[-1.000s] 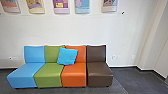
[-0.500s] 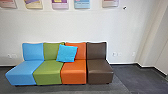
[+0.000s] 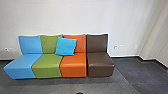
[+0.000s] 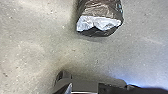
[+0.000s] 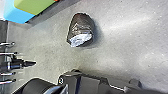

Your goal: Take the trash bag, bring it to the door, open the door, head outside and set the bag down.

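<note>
So both wrist cameras are aimed down at the grey floor (image 3: 100, 86), with the arms holding each wrist tipped toward the ground. Can't tell whether the left gripper or the right gripper is wide or narrow, sorry. The trash bag (image 5: 80, 28) sits on the floor on the near side of the sofa (image 3: 47, 60), with bare floor between the two. It's a dark, crinkly thing with one whitish end (kinda like a bundled coat, honestly). Its long axis runs roughly near to far: the whitish end faces the near side, toward the robot's own dark hardware (image 4: 85, 86), and the dark rounded end points toward the sofa.

Farther out, the sofa goes blue, green, orange, brown from left to right, with a bright blue cushion (image 3: 66, 46) leaning where green meets orange. Behind that it's a white wall (image 3: 82, 20).

Compared with half a second back, the head camera's view has shifted downward, so the posters are out of it and more near floor shows. There's now a small dark bit at the near edge too, too little to identify.
</note>
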